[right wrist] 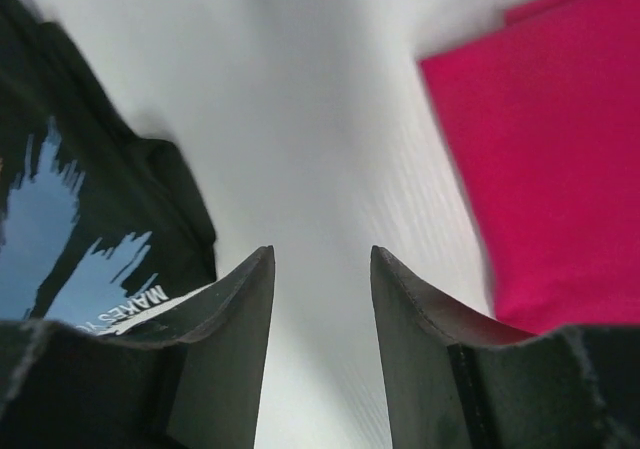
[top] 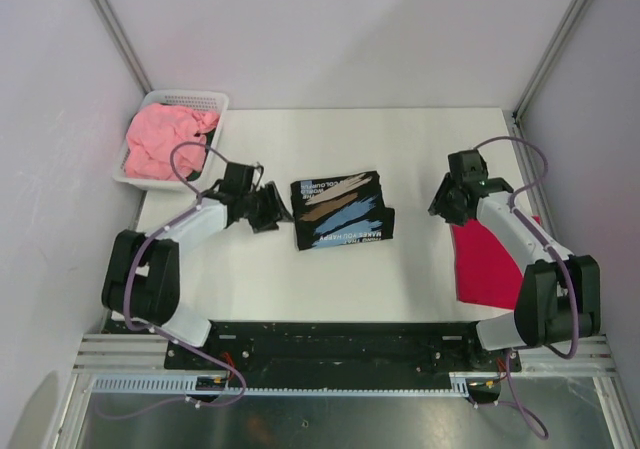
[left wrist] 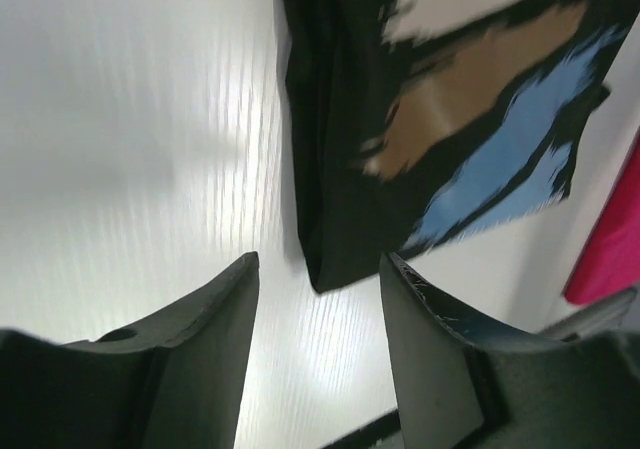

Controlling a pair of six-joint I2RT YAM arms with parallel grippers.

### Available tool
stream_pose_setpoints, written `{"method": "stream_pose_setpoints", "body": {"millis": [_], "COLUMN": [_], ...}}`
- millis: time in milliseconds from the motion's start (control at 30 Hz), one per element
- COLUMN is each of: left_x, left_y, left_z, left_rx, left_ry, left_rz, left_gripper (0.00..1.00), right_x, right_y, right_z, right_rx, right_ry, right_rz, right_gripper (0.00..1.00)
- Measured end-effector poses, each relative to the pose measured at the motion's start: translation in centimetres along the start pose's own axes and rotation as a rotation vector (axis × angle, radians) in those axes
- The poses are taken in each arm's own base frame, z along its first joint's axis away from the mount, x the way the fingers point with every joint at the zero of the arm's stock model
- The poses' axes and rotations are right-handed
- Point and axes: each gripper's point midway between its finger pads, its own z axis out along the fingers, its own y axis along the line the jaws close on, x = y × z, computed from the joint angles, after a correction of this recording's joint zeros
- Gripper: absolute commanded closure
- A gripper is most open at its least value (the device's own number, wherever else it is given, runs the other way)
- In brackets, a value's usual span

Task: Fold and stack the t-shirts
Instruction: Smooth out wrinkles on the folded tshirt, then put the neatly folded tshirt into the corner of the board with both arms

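Note:
The black t-shirt [top: 340,210] with a tan-and-blue print lies folded in the middle of the table; it also shows in the left wrist view [left wrist: 440,109] and the right wrist view [right wrist: 90,219]. The crimson red t-shirt [top: 487,261] lies folded flat at the right, also in the right wrist view [right wrist: 540,159]. The salmon pink t-shirt [top: 165,139] is bunched in the basket. My left gripper [top: 272,210] is open and empty just left of the black shirt. My right gripper [top: 440,207] is open and empty between the black and red shirts.
A white mesh basket [top: 215,102] stands at the back left corner. White walls and metal posts close in the table on three sides. The arm bases sit on a black rail [top: 340,339] at the near edge.

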Motion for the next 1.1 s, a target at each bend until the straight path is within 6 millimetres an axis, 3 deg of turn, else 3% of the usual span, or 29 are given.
{"method": "stream_pose_setpoints", "body": {"millis": [167, 333, 500, 733, 933, 1100], "left_x": [4.7, 6.9, 7.5, 8.8, 8.4, 6.8], "left_y": [0.8, 0.4, -0.3, 0.7, 1.4, 1.3], "left_z": [0.1, 0.4, 1.4, 2.9, 3.3, 3.5], "left_rx": [0.025, 0.045, 0.059, 0.003, -0.037, -0.068], "left_ry": [0.104, 0.151, 0.161, 0.199, 0.173, 0.119], "left_rz": [-0.007, 0.005, 0.02, 0.006, -0.004, -0.006], "left_gripper": [0.5, 0.59, 0.64, 0.73, 0.96, 1.0], "right_x": [0.4, 0.6, 0.6, 0.6, 0.4, -0.1], "right_y": [-1.6, -2.3, -3.1, -3.6, -3.8, -4.1], "right_z": [-0.5, -0.5, -0.3, -0.2, -0.2, 0.2], "right_rx": [0.051, 0.077, 0.1, 0.11, 0.113, 0.121], "right_ry": [-0.002, 0.002, 0.001, 0.004, 0.001, -0.012], "right_rz": [0.005, 0.004, 0.004, 0.012, 0.012, 0.015], "right_gripper": [0.52, 0.51, 0.51, 0.51, 0.51, 0.51]}}
